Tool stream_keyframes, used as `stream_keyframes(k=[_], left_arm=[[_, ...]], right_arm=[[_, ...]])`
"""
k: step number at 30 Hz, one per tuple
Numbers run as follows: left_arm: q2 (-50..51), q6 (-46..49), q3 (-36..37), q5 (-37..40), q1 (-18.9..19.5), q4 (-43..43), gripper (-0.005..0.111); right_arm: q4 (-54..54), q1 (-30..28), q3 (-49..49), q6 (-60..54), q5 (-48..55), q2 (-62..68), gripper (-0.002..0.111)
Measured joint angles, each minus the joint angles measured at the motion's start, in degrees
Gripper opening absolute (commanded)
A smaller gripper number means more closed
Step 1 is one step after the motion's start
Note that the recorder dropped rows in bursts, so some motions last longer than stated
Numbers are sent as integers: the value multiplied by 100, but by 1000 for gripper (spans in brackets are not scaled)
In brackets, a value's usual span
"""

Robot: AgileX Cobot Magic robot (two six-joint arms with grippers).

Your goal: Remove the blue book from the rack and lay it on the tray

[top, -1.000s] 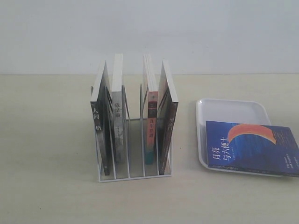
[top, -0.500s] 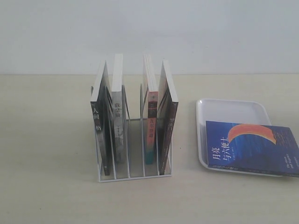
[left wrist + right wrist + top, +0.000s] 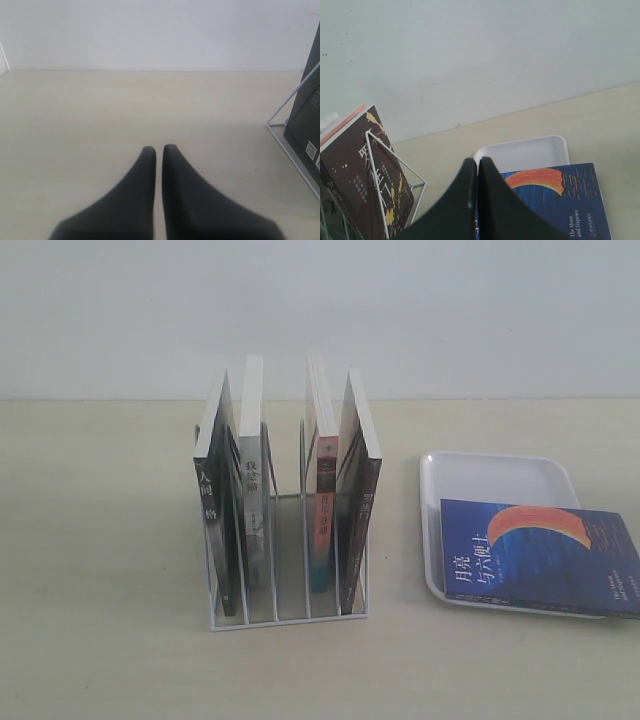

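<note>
The thin blue book with the orange-red crescent on its cover (image 3: 540, 555) is lying flat, cover up, on the white plastic tray with rounded corners (image 3: 495, 480). It is out of the white wire rack (image 3: 290, 620), so the task is looking finished. The book is sitting slightly turned. Its right part is reaching past the tray's right rim, and the far part of the tray is showing bare.

The left gripper (image 3: 159, 149) is hanging over the pale wooden table (image 3: 100, 590) beside the rack, its black fingers pressed almost together and holding nothing. The right gripper (image 3: 477, 161) is clenched on nothing too, and in its own wrist view it is appearing in front of the book and the tray's near rim.

The risk is probably coming from that right arm. If it is pulling away low, the closed fingers could be catching the overhanging part and dragging the light paperback off the tray. A sideways swing could also be knocking the rack, where four other books are leaning loosely.
</note>
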Motion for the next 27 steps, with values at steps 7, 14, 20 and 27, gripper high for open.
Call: stream_keyframes(k=[7,14,20,27], left_arm=[[0,0,0,0,0,0,4],[0,0,0,0,0,0,4],[0,0,0,0,0,0,4],[0,0,0,0,0,0,4]], right_arm=[[0,0,0,47,23,-10,0],[-1811,0,0,1364,710,-10,0],[-3355,0,0,2695,1170,-10,0],[-3587,0,0,2855,1249,-10,0]])
